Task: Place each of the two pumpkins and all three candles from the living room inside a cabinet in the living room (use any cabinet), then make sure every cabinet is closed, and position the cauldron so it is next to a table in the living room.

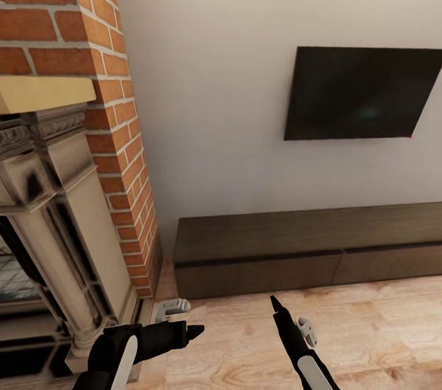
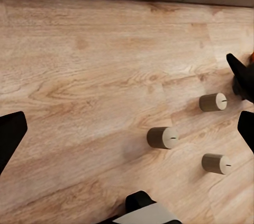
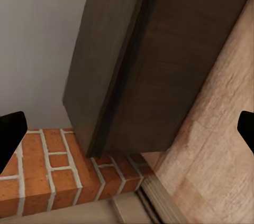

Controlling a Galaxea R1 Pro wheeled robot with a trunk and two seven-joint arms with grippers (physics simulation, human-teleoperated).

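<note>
The long, low dark-brown cabinet [image 1: 294, 249] runs along the white wall, its drawer fronts flush and shut. Its end and front [image 3: 159, 60] also appear in the right wrist view. Three short beige candles [image 2: 162, 137] [image 2: 213, 102] [image 2: 216, 164] sit on the wood floor ahead of my left gripper [image 2: 129, 123], which is open and empty. A sliver of orange [image 2: 252, 55] at the frame edge may be a pumpkin, but too little shows to tell. My left gripper [image 1: 187, 319] and right gripper [image 1: 288, 313] hover low over the floor before the cabinet. The right gripper [image 3: 127, 126] is open and empty. The cauldron is out of view.
A brick chimney with a stone fireplace surround [image 1: 61, 206] stands at the left, beside the cabinet's end. A dark TV [image 1: 362, 95] hangs on the wall above the cabinet. Wood floor [image 1: 380, 328] stretches to the right.
</note>
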